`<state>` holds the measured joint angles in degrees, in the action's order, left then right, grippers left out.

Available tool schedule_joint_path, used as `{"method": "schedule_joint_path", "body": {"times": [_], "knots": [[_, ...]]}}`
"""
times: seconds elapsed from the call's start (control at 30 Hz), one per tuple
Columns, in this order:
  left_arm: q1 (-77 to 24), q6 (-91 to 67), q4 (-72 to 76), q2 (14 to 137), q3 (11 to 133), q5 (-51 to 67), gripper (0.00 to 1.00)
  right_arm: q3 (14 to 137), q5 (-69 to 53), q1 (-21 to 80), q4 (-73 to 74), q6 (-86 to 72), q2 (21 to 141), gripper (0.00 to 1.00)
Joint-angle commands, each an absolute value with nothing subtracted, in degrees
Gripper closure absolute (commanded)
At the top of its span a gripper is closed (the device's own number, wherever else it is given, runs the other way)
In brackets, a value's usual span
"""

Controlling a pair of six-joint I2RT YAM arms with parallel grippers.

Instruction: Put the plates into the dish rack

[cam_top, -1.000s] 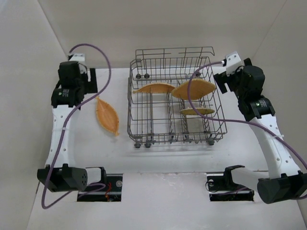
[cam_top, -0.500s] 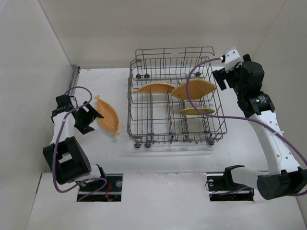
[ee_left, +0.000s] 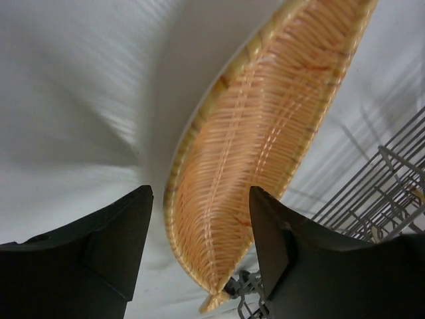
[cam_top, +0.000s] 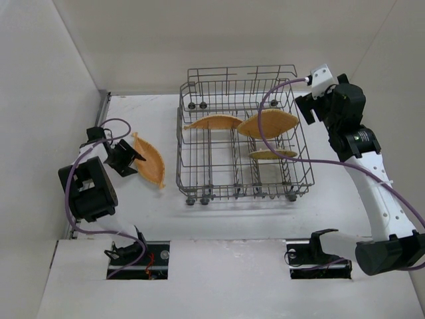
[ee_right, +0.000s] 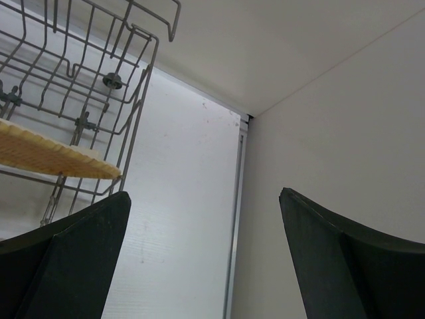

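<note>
Top view: the left gripper [cam_top: 123, 158] has swung from the far left corner down to the loose plate [cam_top: 150, 161], which lies on the table [cam_top: 219, 216] left of the rack [cam_top: 243, 193]. Three plates [cam_top: 267, 123] already stand in the rack, so this is probably the last pickup. The right gripper [cam_top: 311, 106] has barely shifted by the rack's far right corner.

Left wrist: jaws wide, astride the plate's left rim, not closed on it.

Right wrist: jaws wide and empty, beside the rack.

No writing is readable.

White links [cam_top: 376, 194], black joints [cam_top: 88, 189], purple cables [cam_top: 261, 109], black wedge-shaped fingers [ee_left: 99, 252].
</note>
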<state>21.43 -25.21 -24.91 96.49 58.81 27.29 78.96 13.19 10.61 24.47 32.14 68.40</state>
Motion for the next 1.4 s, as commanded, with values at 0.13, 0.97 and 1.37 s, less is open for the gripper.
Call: {"method": "schedule_joint_path", "body": {"times": [0.13, 0.97, 1.37], "knots": [[20.2, -25.2, -23.9, 102.1, 65.9, 25.1, 0.56, 80.9, 14.9, 10.5, 25.3, 32.0, 69.3, 0.00], [20.9, -19.3, -24.9, 87.1, 77.6, 15.6, 0.98, 58.9, 9.9, -12.9, 29.5, 20.0, 56.4, 0.00], [4.2, 0.8, -32.1, 82.8, 98.8, 5.2, 0.97, 53.1, 5.9, -28.5, 29.7, 13.9, 55.6, 0.00]]}}
